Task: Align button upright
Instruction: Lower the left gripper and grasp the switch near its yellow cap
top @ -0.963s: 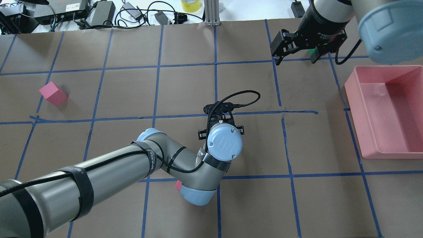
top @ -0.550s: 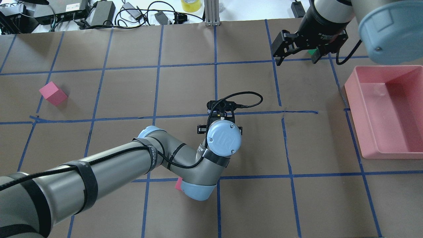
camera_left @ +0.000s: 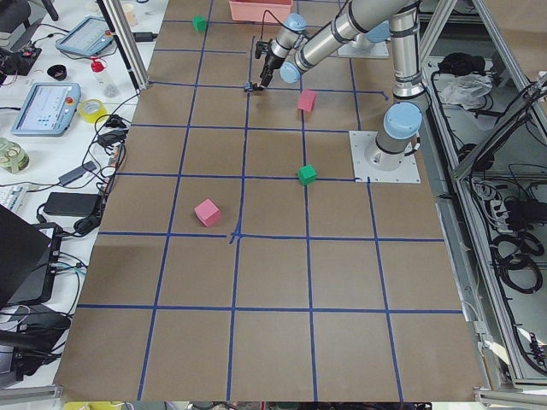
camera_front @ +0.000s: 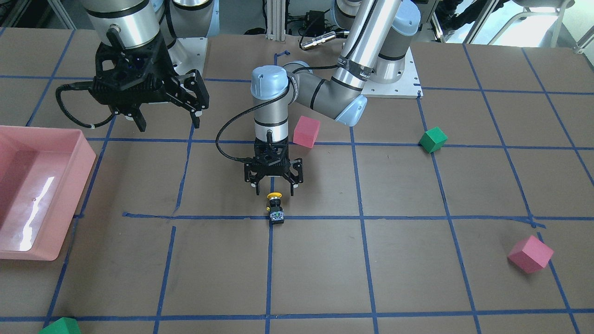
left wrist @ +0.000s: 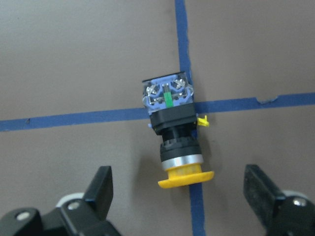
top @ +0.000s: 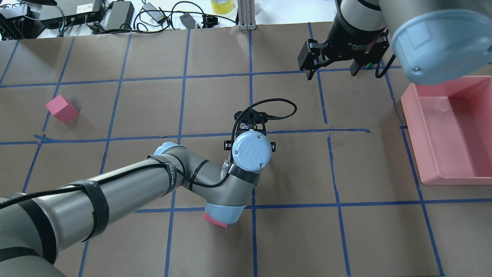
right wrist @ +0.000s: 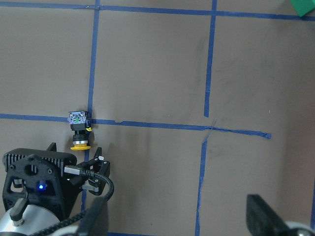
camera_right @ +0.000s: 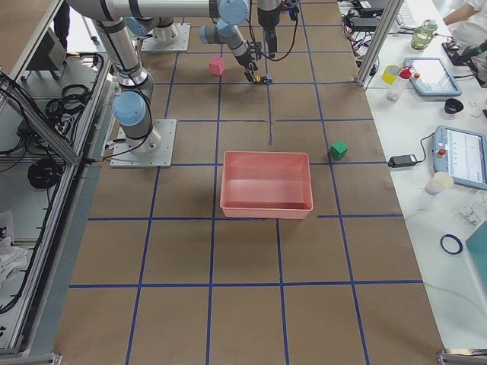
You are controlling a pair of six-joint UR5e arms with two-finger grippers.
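The button [camera_front: 275, 207] lies on its side on a blue tape crossing near the table's middle, its yellow cap toward the robot and its silvery-blue base away. It also shows in the left wrist view [left wrist: 173, 129] and the right wrist view [right wrist: 79, 130]. My left gripper [camera_front: 274, 189] is open and points down just on the cap side of it, one finger [left wrist: 101, 189] at each side, not touching. My right gripper [camera_front: 169, 124] is open and empty, hovering higher up between the button and the tray; it also shows in the overhead view [top: 330, 73].
A pink tray [camera_front: 72, 208] stands on the robot's right side. A pink cube [camera_front: 306, 131] sits by the left arm's elbow. A green cube [camera_front: 432, 139] and another pink cube [camera_front: 530, 253] lie on the robot's left side. A green cube [camera_front: 60, 327] is at the far edge.
The left wrist has shifted a little left and away from the robot in the overhead view. The right gripper has moved left, toward the table's middle. Both grippers stay open.
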